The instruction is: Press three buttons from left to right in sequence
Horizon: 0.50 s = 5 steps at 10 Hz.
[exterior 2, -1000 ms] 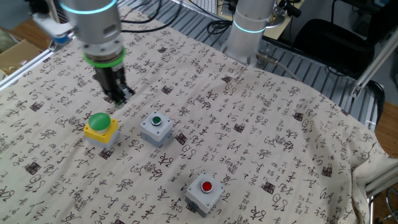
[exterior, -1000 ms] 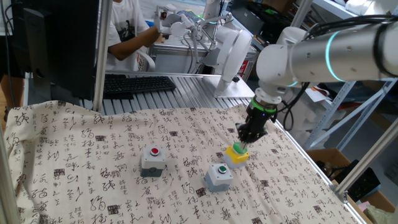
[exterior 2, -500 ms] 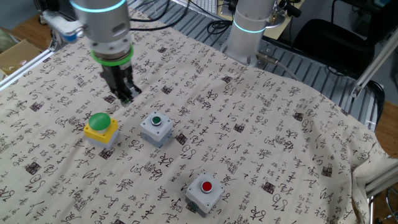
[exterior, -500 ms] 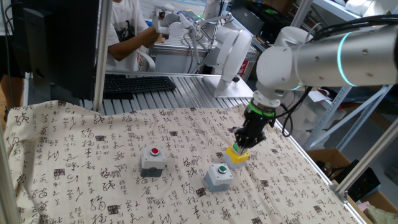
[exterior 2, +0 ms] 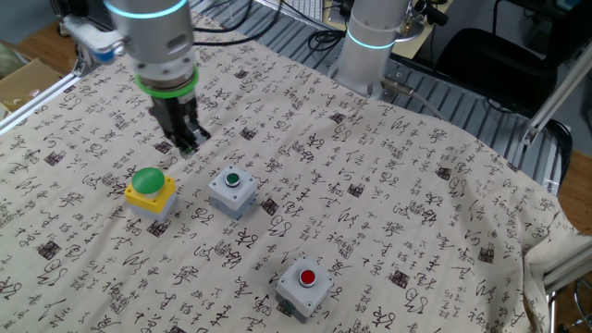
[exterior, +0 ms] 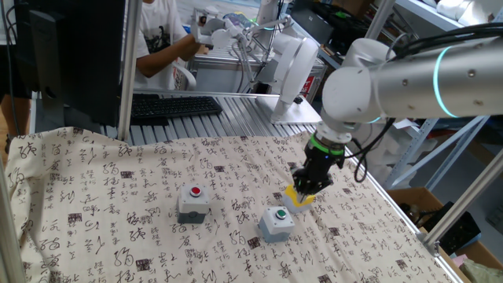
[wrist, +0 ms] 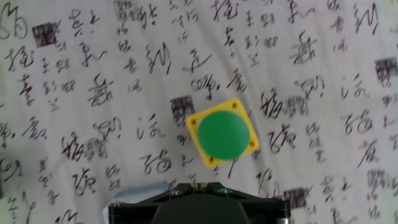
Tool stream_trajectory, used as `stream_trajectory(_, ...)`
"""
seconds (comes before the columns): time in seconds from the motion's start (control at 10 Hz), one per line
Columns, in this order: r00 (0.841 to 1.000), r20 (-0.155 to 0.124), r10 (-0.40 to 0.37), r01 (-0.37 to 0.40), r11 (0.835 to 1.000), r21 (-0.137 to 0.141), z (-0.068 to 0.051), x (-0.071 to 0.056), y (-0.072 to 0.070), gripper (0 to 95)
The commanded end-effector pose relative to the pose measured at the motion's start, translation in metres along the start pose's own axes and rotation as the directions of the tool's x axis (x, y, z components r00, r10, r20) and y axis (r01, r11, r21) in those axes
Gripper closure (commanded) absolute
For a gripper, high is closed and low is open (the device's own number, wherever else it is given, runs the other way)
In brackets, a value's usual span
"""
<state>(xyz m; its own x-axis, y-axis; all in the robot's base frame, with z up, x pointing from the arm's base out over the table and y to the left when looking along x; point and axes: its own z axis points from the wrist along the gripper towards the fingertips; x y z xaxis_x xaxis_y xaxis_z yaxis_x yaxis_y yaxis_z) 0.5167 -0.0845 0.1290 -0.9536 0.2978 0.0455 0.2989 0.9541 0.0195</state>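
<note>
Three button boxes stand in a bent line on the printed cloth. The grey box with the red button (exterior: 193, 200) (exterior 2: 305, 285) is at one end. The grey box with the green button (exterior: 277, 222) (exterior 2: 232, 190) is in the middle. The yellow box with the green domed cap (exterior: 299, 198) (exterior 2: 151, 190) (wrist: 222, 134) is at the other end. My gripper (exterior: 310, 185) (exterior 2: 187, 141) (wrist: 199, 183) hovers above the cloth just beside the yellow box, not touching it. Its fingertips meet, so it is shut and empty.
The cloth (exterior 2: 388, 185) with black characters covers the table. A second arm's white base (exterior 2: 375, 46) stands at the table's far edge. A keyboard (exterior: 173, 106) and a seated person (exterior: 161, 39) are beyond the table. A grey box corner (wrist: 142, 190) shows at the hand view's bottom.
My gripper has shifted a little sideways, from over the yellow box toward the middle box's side, and sits slightly lower in one fixed view. The boxes have not moved.
</note>
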Motion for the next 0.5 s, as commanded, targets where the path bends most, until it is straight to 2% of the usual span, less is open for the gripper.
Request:
stream_trajectory(0.1, 1.000, 0.007, 0.008, -0.008, 1.000, 0.006, 0.001, 0.007, 0.007, 95.0)
stream_trajectory(0.5, 1.000, 0.013, 0.023, -0.023, 1.000, -0.001, 0.006, 0.011, 0.018, 95.0)
